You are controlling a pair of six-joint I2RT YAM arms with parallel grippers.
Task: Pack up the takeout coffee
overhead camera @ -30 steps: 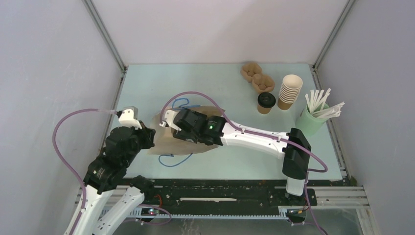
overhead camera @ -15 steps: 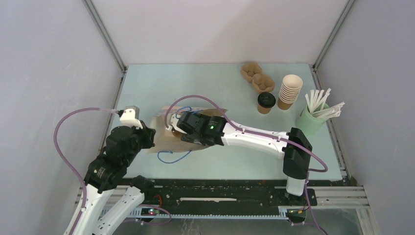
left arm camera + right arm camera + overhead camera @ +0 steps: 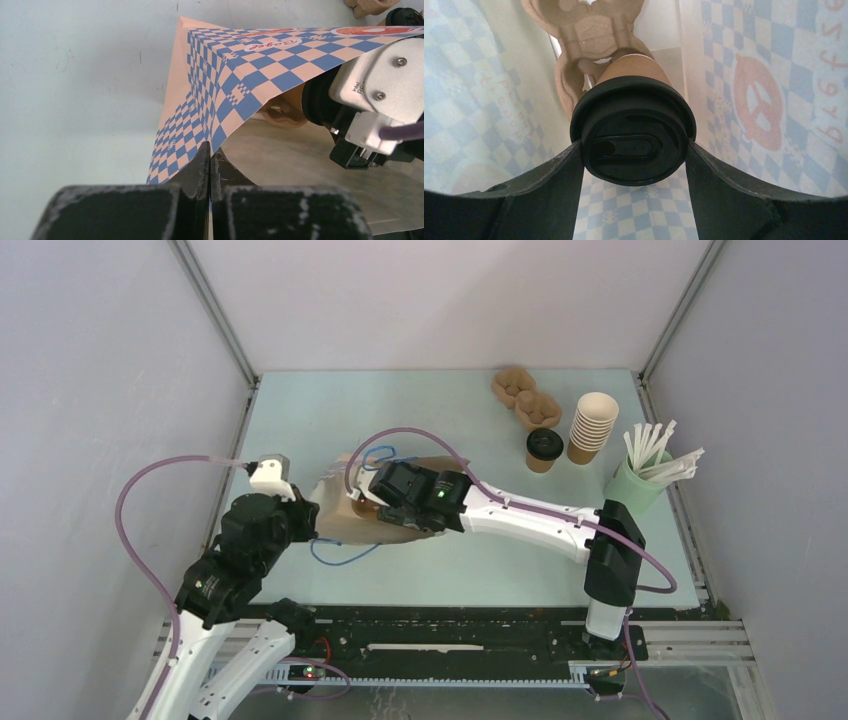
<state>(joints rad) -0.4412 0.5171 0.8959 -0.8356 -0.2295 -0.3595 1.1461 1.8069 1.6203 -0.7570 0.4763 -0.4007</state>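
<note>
Item 1. Left gripper: jaws pressed together, pinching the edge of the paper bag's mouth, with a thin sheet of paper caught between the two dark fingers.

Item 2. Paper bag: tan with a blue checker print and red lettering, standing upright on the table between the two arms. Its mouth gaped. Blue cord handles hung out from its rim.

Item 3. Right gripper: reached inside the bag, jaws spread wide and clamped on either side of the first lidded cup.

Item 4. First lidded cup: brown paper, black lid facing the wrist camera, held inside the bag. Its base end met a moulded pulp carrier lying deeper in; whether it was seated could not be told.

Item 5. Second lidded cup: upright on the far right of the table, well apart from the bag, just beside a stack of lidless cups.

Item 6. Spare pulp carriers: behind that cup.

Item 7. Green holder of white stirrers: at the right edge.
</note>
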